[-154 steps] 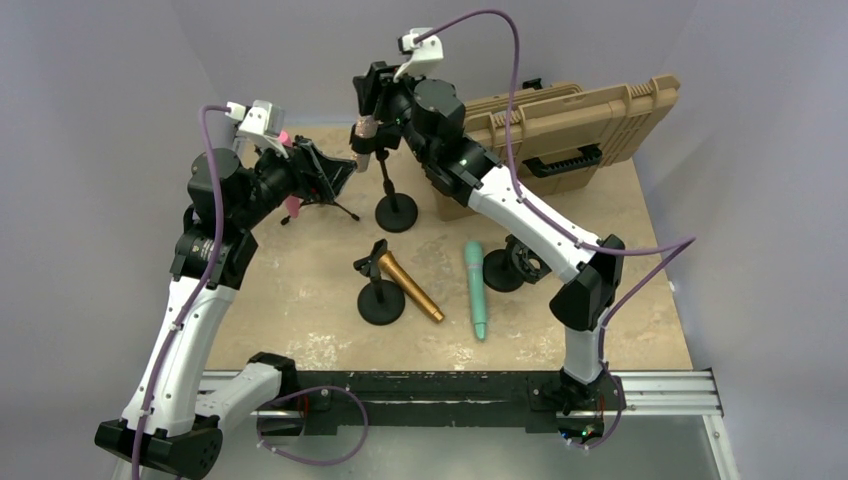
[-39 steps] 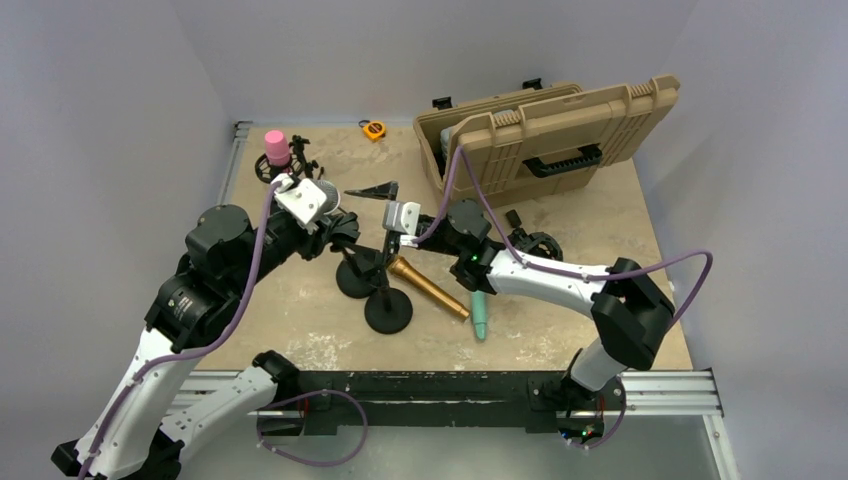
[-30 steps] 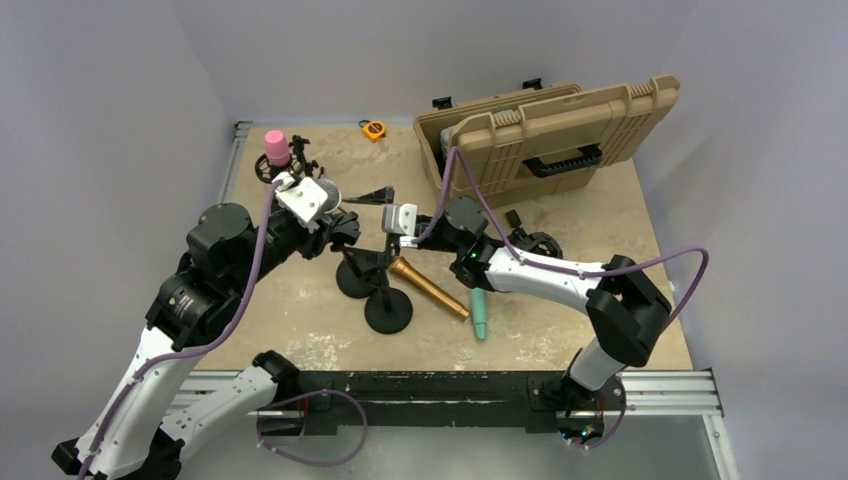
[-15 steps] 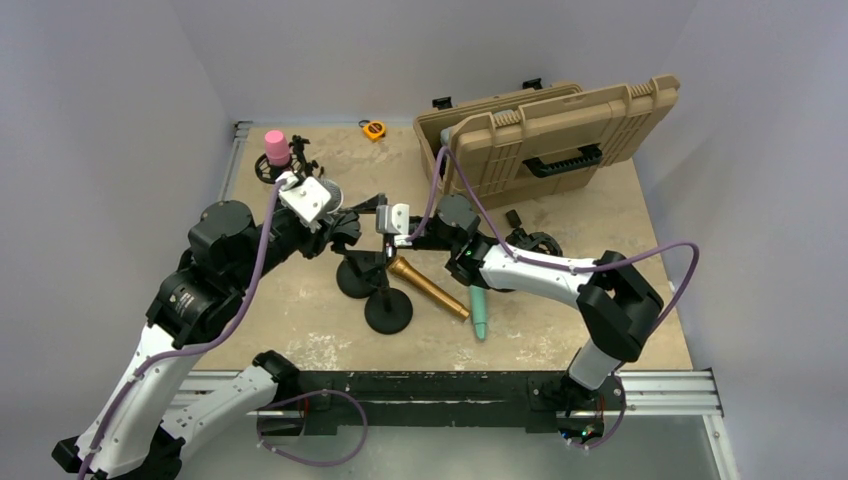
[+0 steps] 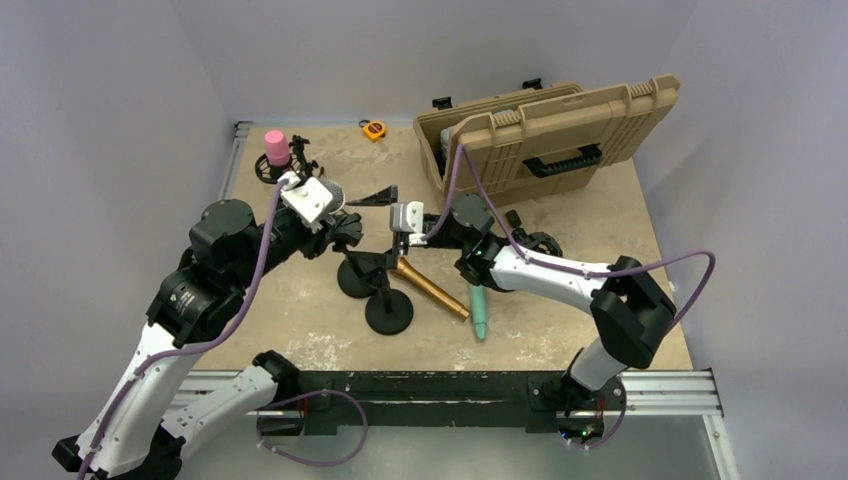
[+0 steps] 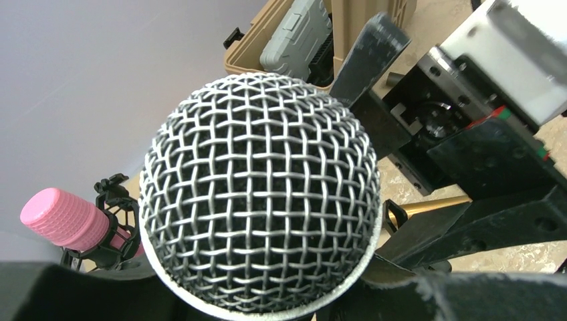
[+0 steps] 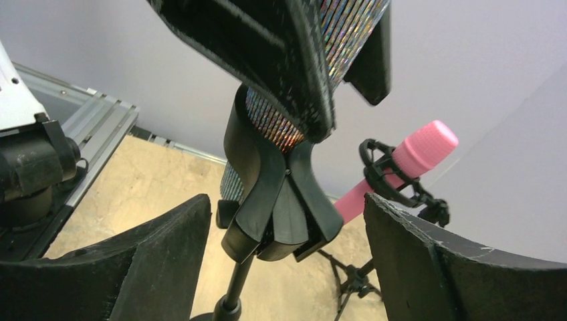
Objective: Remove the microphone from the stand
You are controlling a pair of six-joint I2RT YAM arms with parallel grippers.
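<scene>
Glittery microphone (image 6: pixel 261 194) seated in its stand clip (image 7: pixel 277 200)
Right end effector (image 7: pixel 287 214) stands apart, fingers (image 7: pixel 134 261) flanking the clip without touching. Left end effector (image 5: pixel 340 228) is clamped on the microphone above it. Beyond, on the counter (image 5: pixel 300 310), a pink microphone (image 7: pixel 414 157) stands near the wall.

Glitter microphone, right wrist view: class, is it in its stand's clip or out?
In. The microphone body runs through the black clip atop the stand pole.

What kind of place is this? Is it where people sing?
Probably a robot lab, not a stage: two arms bolted to a rail, plain walls around a small table, loose mics lying about.
</scene>
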